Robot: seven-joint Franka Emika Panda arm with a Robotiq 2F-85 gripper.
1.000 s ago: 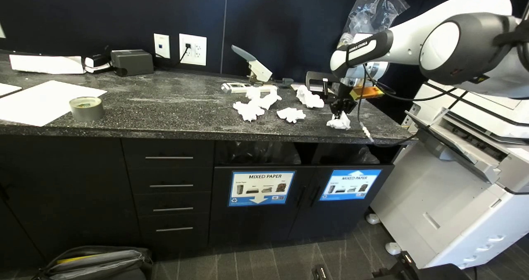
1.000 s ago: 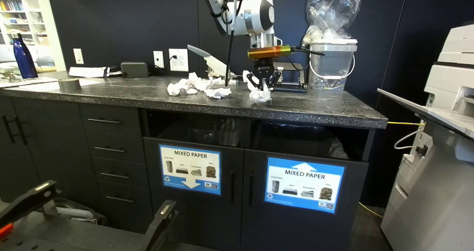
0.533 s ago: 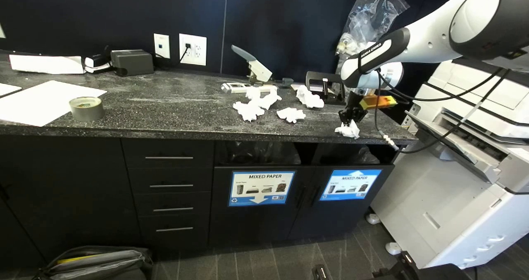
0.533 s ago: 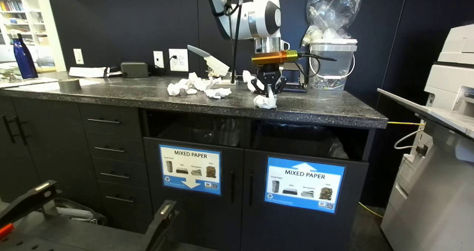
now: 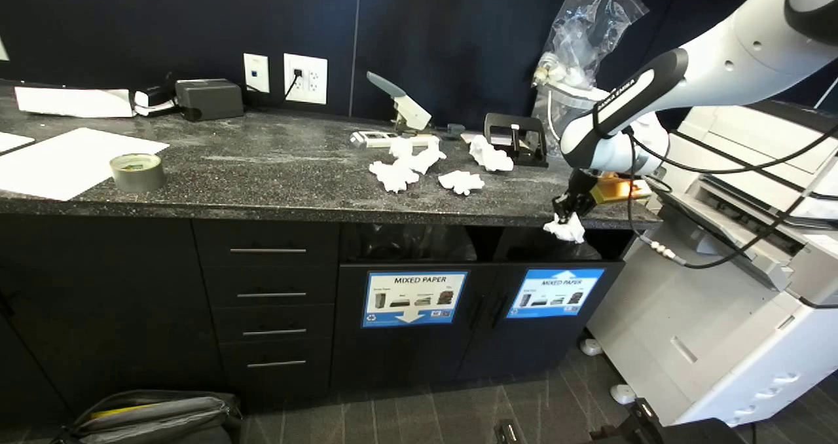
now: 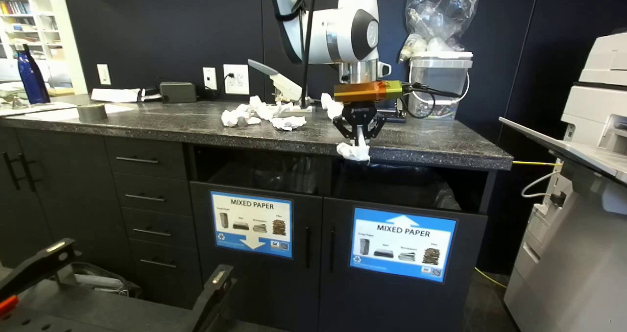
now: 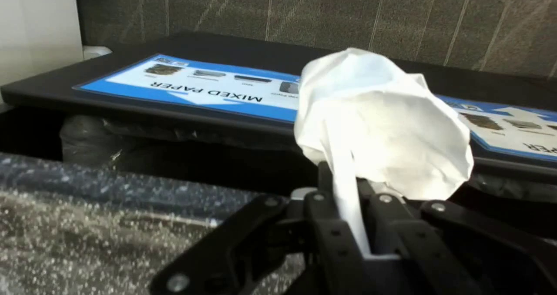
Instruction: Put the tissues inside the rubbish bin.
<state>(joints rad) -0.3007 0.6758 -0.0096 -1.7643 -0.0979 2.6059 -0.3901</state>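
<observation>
Gripper (image 6: 361, 141) ptg down – tissue (image 7: 387, 129) pinched – nr counter edge (image 6: 441, 158).

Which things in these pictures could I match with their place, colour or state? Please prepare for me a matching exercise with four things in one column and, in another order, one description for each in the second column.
Things
1. Gripper
2. Loose tissues
3. Tape roll
4. Sign with the upward arrow

Place, colour or state
A. Lying crumpled on the countertop
B. Fixed to a cabinet door
C. Shut on one crumpled tissue
D. Grey and ring-shaped

Right pairs
1-C; 2-A; 3-D; 4-B
</observation>
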